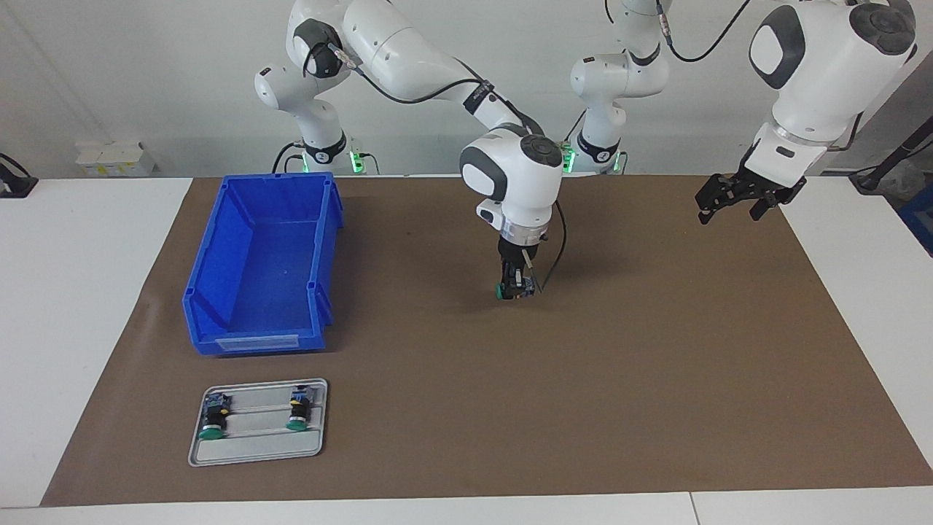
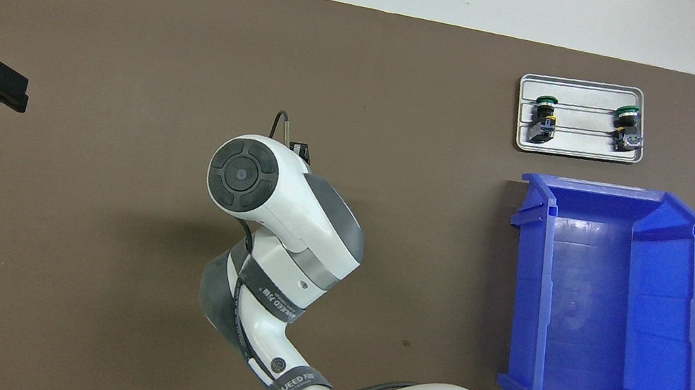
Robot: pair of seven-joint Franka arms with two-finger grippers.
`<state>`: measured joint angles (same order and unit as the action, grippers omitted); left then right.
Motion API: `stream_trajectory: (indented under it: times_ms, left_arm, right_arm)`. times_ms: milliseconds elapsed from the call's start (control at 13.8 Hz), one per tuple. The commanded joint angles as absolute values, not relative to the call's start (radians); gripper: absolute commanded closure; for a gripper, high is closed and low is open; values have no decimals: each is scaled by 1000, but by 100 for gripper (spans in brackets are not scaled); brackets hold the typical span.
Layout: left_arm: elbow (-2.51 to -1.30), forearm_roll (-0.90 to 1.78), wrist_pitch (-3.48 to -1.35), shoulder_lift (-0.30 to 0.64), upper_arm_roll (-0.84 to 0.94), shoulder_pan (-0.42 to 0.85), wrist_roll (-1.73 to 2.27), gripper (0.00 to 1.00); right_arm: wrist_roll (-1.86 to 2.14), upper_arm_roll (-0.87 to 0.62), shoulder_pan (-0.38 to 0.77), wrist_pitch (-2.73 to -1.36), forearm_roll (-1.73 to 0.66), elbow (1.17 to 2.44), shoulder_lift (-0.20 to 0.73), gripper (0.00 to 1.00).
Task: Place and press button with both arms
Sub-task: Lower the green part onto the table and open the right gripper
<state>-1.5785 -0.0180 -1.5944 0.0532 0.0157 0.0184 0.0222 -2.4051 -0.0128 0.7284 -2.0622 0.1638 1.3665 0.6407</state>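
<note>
My right gripper (image 1: 518, 289) is shut on a button (image 1: 500, 292) low over the middle of the brown mat, fingers pointing straight down. The button lies sideways in the grip, its green cap facing the right arm's end of the table. Whether it touches the mat I cannot tell. In the overhead view the right arm's wrist hides the button and all but a dark bit of the right gripper (image 2: 300, 149). My left gripper (image 1: 731, 208) (image 2: 9, 89) hangs open and empty in the air over the mat's edge at the left arm's end.
A blue bin (image 1: 219, 248) (image 2: 677, 232) stands toward the right arm's end. Farther from the robots than the bin, a grey tray (image 1: 255, 450) (image 2: 577, 148) holds two more green-capped buttons (image 1: 213, 421) (image 1: 297, 410) (image 2: 544, 112) (image 2: 627, 121).
</note>
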Motion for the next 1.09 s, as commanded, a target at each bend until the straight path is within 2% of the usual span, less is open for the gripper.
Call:
stream_trajectory:
  times_ms: [0, 145, 218, 290, 363, 436, 653, 871, 1016]
  left_arm:
    - [-1617, -14, -1600, 20, 18, 11, 31, 0]
    - [-1617, -14, -1600, 18, 18, 11, 31, 0]
    - [-1617, -14, -1595, 18, 18, 11, 29, 0]
    - [-1617, -14, -1598, 18, 18, 17, 34, 0]
    - [-1617, -14, -1601, 18, 20, 23, 29, 0]
    - [-1617, -14, -1600, 18, 20, 23, 29, 0]
    - [-1617, -14, -1601, 18, 20, 26, 29, 0]
    - [-1620, -14, -1620, 18, 28, 29, 3, 0]
    - [-1687, -9, -1720, -3, 32, 49, -125, 0]
  right_arm:
    - [-2433, -18, 723, -2160, 106, 1474, 615, 100]
    - [-2434, -18, 723, -2172, 92, 1517, 598, 100]
    - [-2434, -20, 721, -2172, 86, 1526, 597, 91]
    - [-2433, -20, 721, -2169, 77, 1526, 595, 59]
    - [-2431, -20, 718, -2169, 69, 1526, 595, 22]
    - [-2430, -20, 719, -2163, 63, 1522, 595, 3]
    - [-2421, -20, 715, -2160, 61, 1514, 583, 2]
    - [-2355, -20, 671, -2157, 61, 1532, 514, 2]
    - [-2268, -20, 634, -2154, 60, 1587, 441, 2]
